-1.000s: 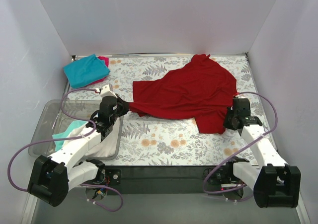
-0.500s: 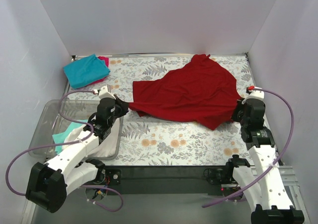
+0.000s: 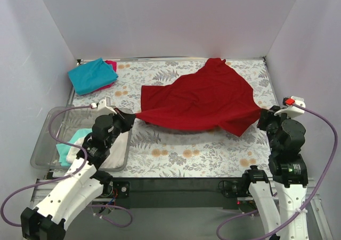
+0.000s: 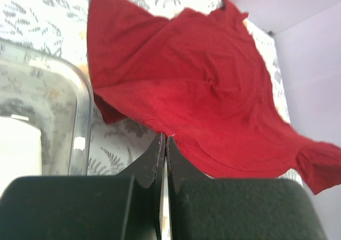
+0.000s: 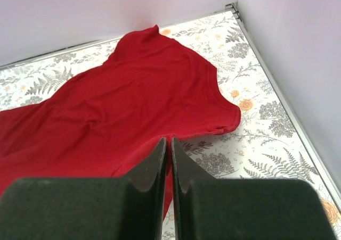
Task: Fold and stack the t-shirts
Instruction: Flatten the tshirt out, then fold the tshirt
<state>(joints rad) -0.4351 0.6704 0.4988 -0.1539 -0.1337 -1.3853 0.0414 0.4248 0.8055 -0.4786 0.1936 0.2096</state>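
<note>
Two grippers are sharing one dark red t-shirt (image 3: 200,99), which is lying spread across the middle and far right of the table (image 3: 176,152). Its near edge is stretching taut from side to side and lifting just off the surface, with a shadow showing beneath it. The left gripper (image 3: 129,118) is pinching the left end of that edge, its fingers pressed fully together. The right gripper (image 3: 265,112) is clamping the right end the same way, with no gap showing between its fingers. The far part of the shirt is resting on the table and reaching toward the back wall, with soft wrinkles running across the body.

A folded teal t-shirt (image 3: 91,75) is sitting at the far left corner on top of a magenta-pink t-shirt (image 3: 111,65), of which only a strip is peeking out. Inside the clear plastic bin (image 3: 50,128) at the near left, a teal cloth (image 3: 66,149) and a white cloth (image 3: 114,147) are lying partly behind the left arm, so their shape is hard to make out. In both wrist views the hem is disappearing behind the black fingertips (image 4: 154,155), hiding the exact bite.

The red shirt is looking matte and limp. The table is showing a fern-and-flower print, and the bin is glinting, with rounded corners.
</note>
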